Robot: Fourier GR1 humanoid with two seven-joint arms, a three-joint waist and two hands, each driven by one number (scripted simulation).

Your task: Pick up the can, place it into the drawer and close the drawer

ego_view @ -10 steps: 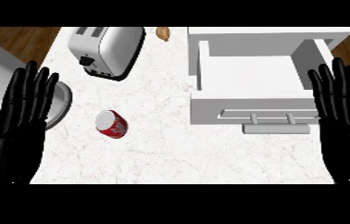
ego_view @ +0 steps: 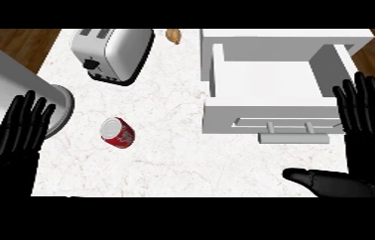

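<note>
**One can, one open drawer, two empty hands**

One red can (ego_view: 117, 133) sits on the white marbled tabletop (ego_view: 183, 164), silver top showing, left of centre and well apart from everything else. One white drawer (ego_view: 273, 90) stands pulled open at the right, its handle (ego_view: 289, 128) facing the near edge. One silver toaster (ego_view: 113, 53) lies up at the far left, with a small brown item (ego_view: 174, 35) near the far edge between toaster and drawer; too small to name. A grey rounded object (ego_view: 33, 92) pokes in at the left edge. Bare tabletop lies between can and drawer.

Left robot hand (ego_view: 23, 130) shows at the left edge, fingers straight and up, holding nothing, just beside that grey object. Right robot hand (ego_view: 356, 115) is at the right edge, fingers straight, thumb (ego_view: 311, 177) spread wide, holding nothing, overlapping the drawer's right side.
</note>
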